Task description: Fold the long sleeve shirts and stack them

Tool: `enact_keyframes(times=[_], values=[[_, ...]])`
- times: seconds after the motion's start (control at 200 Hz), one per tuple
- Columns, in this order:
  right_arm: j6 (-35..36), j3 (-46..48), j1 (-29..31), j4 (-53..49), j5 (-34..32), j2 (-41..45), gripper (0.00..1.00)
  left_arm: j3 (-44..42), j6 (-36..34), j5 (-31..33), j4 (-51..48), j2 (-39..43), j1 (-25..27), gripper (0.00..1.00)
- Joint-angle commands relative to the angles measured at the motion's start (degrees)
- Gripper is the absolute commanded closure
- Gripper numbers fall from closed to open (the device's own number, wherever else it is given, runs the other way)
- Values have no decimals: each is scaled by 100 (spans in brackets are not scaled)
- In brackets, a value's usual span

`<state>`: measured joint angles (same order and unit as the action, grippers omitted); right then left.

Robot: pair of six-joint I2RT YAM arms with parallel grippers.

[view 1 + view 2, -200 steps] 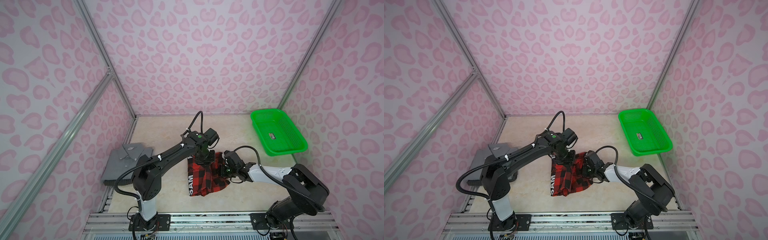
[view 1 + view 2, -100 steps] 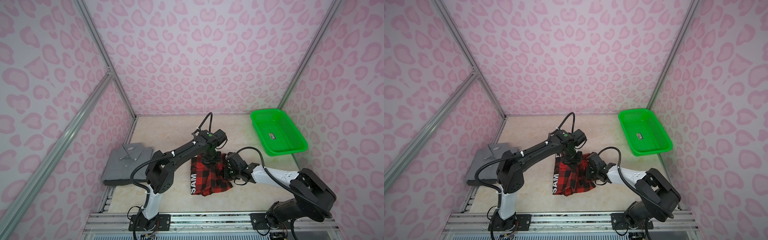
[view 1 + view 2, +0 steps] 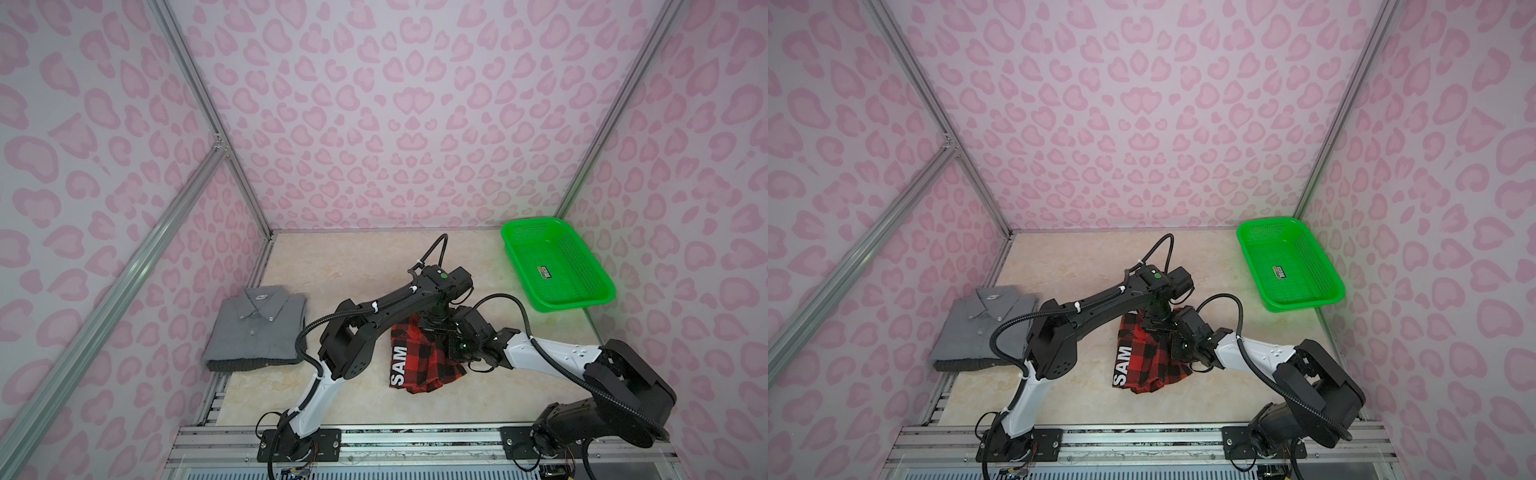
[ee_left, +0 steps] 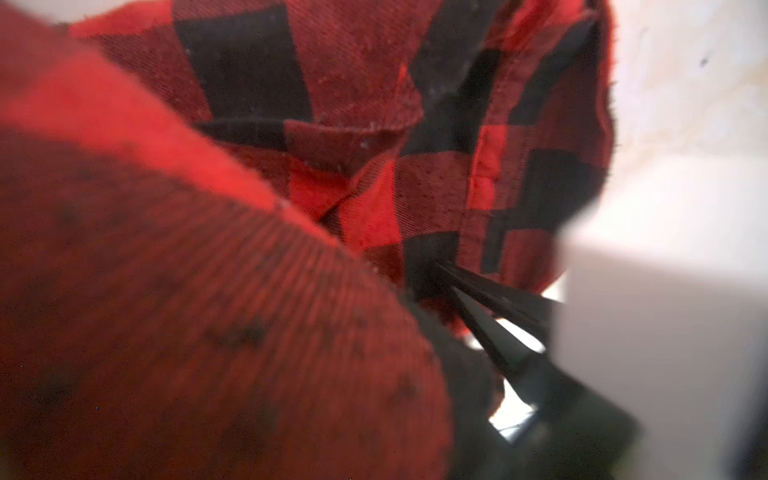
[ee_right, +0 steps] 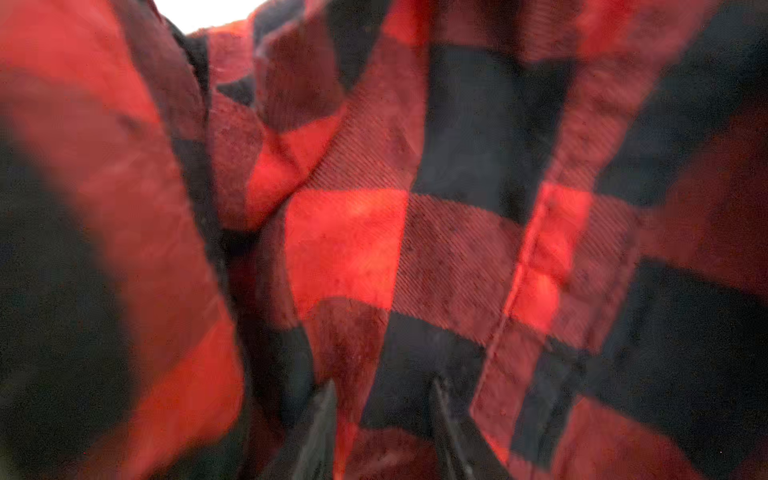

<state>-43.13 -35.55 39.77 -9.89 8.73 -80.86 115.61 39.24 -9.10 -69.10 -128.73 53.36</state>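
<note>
**Operator:** Where is the nearest garment lying?

**Technician:** The red-and-black checked shirt (image 3: 424, 365) is lying bunched at mid-table. A black band (image 3: 399, 365) lettered "SAM" is showing along its 9 o'clock edge.

**Operator:** What are the end effectors doing?

**Technician:** The left gripper (image 4: 440, 270) is pinching a fold of that shirt, fingers together, at its 12 o'clock edge. The right gripper (image 5: 382, 399) is pressing into the cloth at 2 o'clock, fingertips standing apart.

**Operator:** And farther back?

**Technician:** The grey shirt (image 3: 257, 328) is lying folded at 9 o'clock of the checked shirt, well apart from it. The green basket (image 3: 552, 306) is sitting at 2 o'clock, by the far corner.
</note>
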Motion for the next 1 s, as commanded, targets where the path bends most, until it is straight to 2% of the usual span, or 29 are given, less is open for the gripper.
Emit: enact_keyframes(times=[0.0, 0.25, 0.44, 0.635, 0.725, 0.74, 0.795, 0.995], values=[[7, 60, 13, -305, -299, 273, 57, 140, -48, 7, -156, -125, 16, 91], [-116, 298, 9, -618, -491, 1043, 55, 497, -84, 5, -288, -265, 7, 84], [-182, 443, -23, -835, -554, 1548, 55, 832, -101, 5, -419, -354, -1, 70], [-229, 544, -35, -1040, -653, 2089, 54, 1174, -103, -51, -512, -353, -89, 65], [-215, 671, -48, -851, -537, 2300, 52, 1494, -94, -66, -601, -332, -154, 65], [-215, 696, -46, -791, -495, 2327, 52, 1549, -88, -65, -609, -327, -163, 60], [-171, 799, -46, -534, -341, 2429, 50, 1735, -62, -80, -646, -293, -230, 55], [38, 775, -348, 10, 191, 2582, 43, 1948, 13, -91, -586, 128, -615, 52]])
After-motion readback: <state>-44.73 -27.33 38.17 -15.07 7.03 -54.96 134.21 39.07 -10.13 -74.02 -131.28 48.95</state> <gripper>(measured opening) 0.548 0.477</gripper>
